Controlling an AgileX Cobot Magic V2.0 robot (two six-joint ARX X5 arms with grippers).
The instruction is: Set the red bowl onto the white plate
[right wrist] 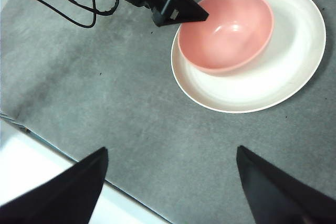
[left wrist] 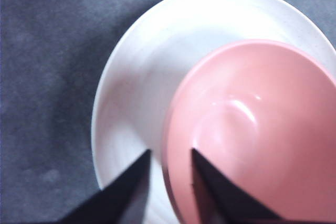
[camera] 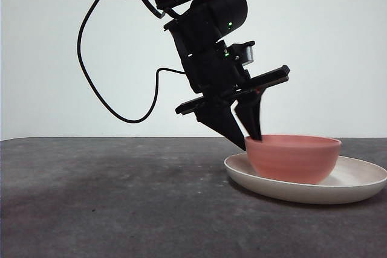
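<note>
The red bowl stands level on the white plate, toward the plate's side nearest the left arm. In the left wrist view the bowl covers part of the plate. My left gripper reaches down to the bowl's near rim; its jaws straddle the rim, one outside and one inside, with a small gap on each side, so it is open. The right wrist view shows the bowl, the plate and the left gripper at the rim. My right gripper is open and empty, well above the table.
The table is covered by a dark grey mat. The mat's edge and a white border show under the right gripper. The left arm's black cable hangs in a loop behind it.
</note>
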